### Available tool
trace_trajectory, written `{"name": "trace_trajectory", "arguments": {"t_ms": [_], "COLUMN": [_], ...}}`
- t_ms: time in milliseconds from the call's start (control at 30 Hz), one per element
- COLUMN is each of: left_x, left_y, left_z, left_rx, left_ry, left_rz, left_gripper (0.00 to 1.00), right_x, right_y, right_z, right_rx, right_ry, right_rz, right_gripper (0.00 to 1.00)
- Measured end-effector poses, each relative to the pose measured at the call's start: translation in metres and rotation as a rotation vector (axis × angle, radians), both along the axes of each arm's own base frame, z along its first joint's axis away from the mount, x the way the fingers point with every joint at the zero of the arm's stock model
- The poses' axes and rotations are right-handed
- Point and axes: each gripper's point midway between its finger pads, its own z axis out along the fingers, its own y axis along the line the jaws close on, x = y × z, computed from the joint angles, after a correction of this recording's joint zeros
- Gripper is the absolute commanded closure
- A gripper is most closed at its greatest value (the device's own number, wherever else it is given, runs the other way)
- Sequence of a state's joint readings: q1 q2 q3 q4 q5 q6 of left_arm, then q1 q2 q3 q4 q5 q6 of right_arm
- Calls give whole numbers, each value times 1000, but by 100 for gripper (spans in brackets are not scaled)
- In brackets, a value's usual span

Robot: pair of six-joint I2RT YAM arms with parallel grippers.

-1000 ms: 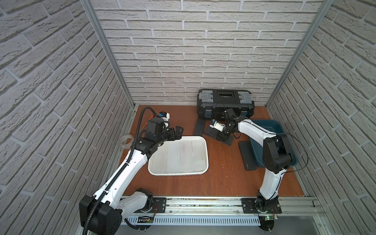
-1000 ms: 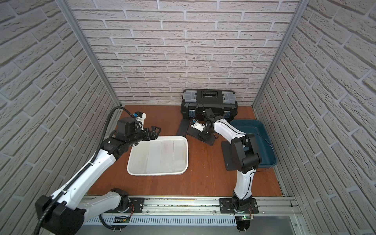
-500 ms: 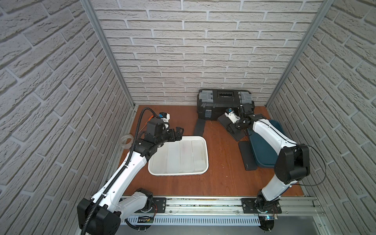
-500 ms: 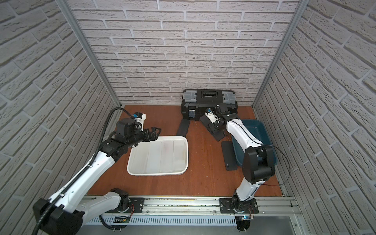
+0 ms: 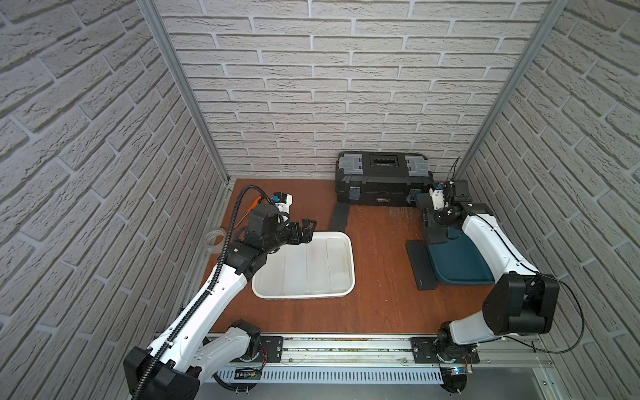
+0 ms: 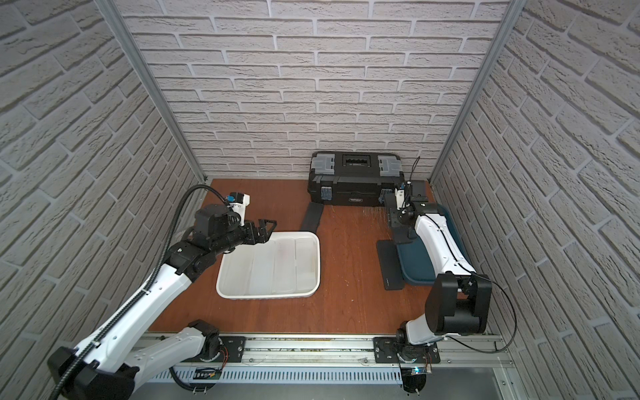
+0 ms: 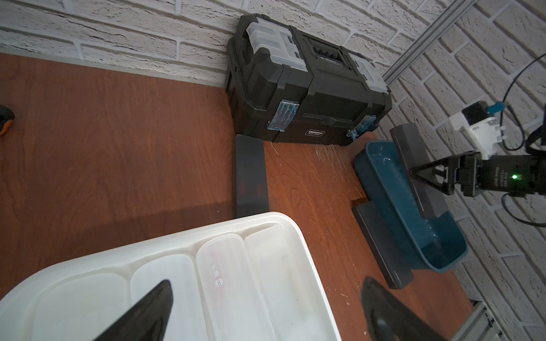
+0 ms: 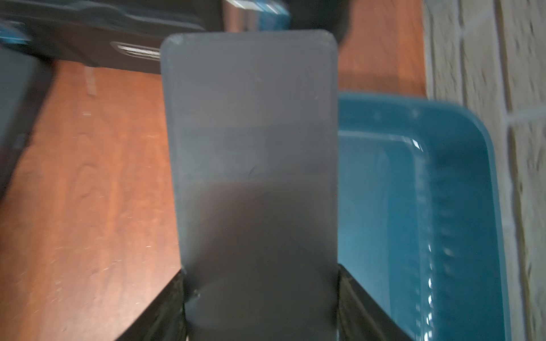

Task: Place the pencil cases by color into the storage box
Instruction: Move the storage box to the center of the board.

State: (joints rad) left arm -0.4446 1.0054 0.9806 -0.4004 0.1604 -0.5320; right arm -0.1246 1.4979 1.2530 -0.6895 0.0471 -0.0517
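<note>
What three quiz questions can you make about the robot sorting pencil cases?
1. True or false: the right jaws grip a white pencil case.
2. Which tray holds the frosted cases? A. blue tray B. white tray C. neither
3. How many black cases lie flat on the table?
Key: 1 false, the held case is black. 2 B. 3 two, the other lies beside the blue tray.
</note>
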Motion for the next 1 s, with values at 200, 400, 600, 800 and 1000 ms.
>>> {"name": "trace_trajectory", "arguments": {"t_ms": [200,400,600,800,1000], "left_x": [-2,-3,-6,-7,-7], "left_y": [-3,-3,-1,-1,-1], "left_z": [1,2,6,5,2], "left_rx": [-1,-1,-8,-8,-7], "left_ry": [-4,-6,-21,-21,-17], "left_rz": [-10,-10,-10,-10,-10], "left_gripper": [2,2,2,2,2], "right_x": [-17,-8,-3,-2,5], "right_y": [-36,-52,-56,-53,-36], "right_z": [-22,-42,-77,-92,-99], "right_rx": [-14,-44,-47,-29,20], "right_ry": [50,76,147,177,174], "right_rz": [-132,-177,-183,-176,-147], "right_gripper": [35,35,35,35,35]}}
